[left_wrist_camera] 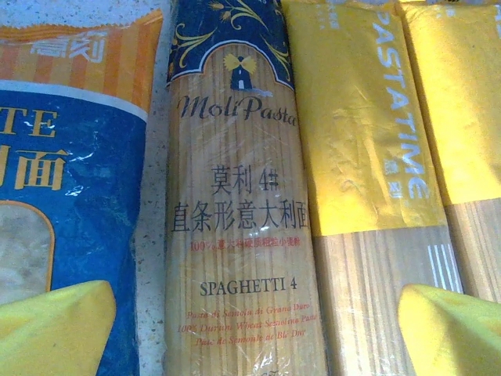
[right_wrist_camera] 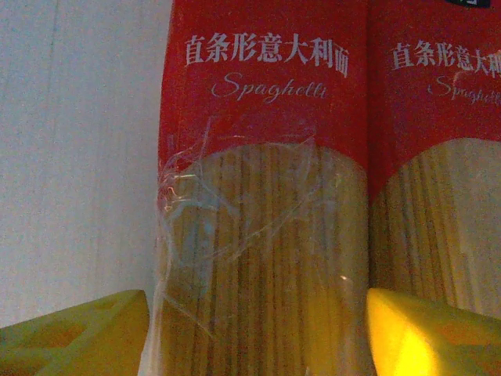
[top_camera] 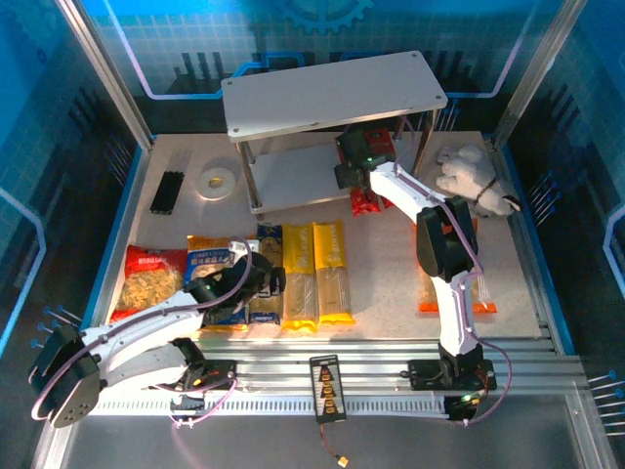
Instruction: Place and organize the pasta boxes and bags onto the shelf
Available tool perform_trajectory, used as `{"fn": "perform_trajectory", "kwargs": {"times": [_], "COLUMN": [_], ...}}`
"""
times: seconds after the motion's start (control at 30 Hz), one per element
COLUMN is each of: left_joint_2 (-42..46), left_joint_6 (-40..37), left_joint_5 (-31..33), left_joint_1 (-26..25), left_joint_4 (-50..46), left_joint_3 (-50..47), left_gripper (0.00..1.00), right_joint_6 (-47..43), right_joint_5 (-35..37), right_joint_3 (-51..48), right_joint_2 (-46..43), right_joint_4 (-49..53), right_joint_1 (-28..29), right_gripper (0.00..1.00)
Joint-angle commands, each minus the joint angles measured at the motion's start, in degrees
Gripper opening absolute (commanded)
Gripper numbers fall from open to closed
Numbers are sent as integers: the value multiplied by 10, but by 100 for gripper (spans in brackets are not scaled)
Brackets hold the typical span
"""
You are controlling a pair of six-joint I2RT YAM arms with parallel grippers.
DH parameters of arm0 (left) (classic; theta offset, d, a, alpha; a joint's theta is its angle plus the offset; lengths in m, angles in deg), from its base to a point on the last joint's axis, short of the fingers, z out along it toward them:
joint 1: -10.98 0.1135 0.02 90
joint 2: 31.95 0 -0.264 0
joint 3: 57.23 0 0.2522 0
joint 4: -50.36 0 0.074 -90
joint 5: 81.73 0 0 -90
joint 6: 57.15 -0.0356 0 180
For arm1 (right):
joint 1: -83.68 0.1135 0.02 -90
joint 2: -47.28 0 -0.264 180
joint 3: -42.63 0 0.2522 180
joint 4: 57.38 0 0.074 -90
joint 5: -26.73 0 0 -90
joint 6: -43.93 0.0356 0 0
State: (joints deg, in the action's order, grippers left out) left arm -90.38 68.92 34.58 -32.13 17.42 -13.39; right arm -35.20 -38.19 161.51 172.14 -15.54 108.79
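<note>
Speckled tabletop (left_wrist_camera: 151, 235), dark-blue spaghetti pack (left_wrist_camera: 239, 204) — clear window, golden strands

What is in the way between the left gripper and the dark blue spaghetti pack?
Nothing visible. The left gripper hangs open above the dark blue spaghetti pack, straddling it. The blue bag and a yellow spaghetti pack lie close beside it, so the fingers may have little room.
</note>
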Motion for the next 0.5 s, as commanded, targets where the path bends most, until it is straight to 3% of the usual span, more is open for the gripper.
{"fn": "perform_trajectory", "kwargs": {"times": [0.0, 0.3, 0.47], "left_joint_2": [9, 3, -6], "left_joint_6": [0, 4, 13], "left_joint_5": [9, 7, 3], "left_joint_1": [6, 5, 4], "left_joint_4": [-11, -22, -23], "left_joint_3": [-3, -5, -5], "left_gripper": [94, 92, 90], "right_joint_6": [3, 6, 38], "right_joint_5": [-4, -22, -71], "right_joint_3": [-1, -114, -209], "right_joint_2": [-22, -157, -248], "right_joint_4": [-10, -50, -11], "right_joint_1": [1, 17, 34], "right_gripper": [77, 80, 81]}}
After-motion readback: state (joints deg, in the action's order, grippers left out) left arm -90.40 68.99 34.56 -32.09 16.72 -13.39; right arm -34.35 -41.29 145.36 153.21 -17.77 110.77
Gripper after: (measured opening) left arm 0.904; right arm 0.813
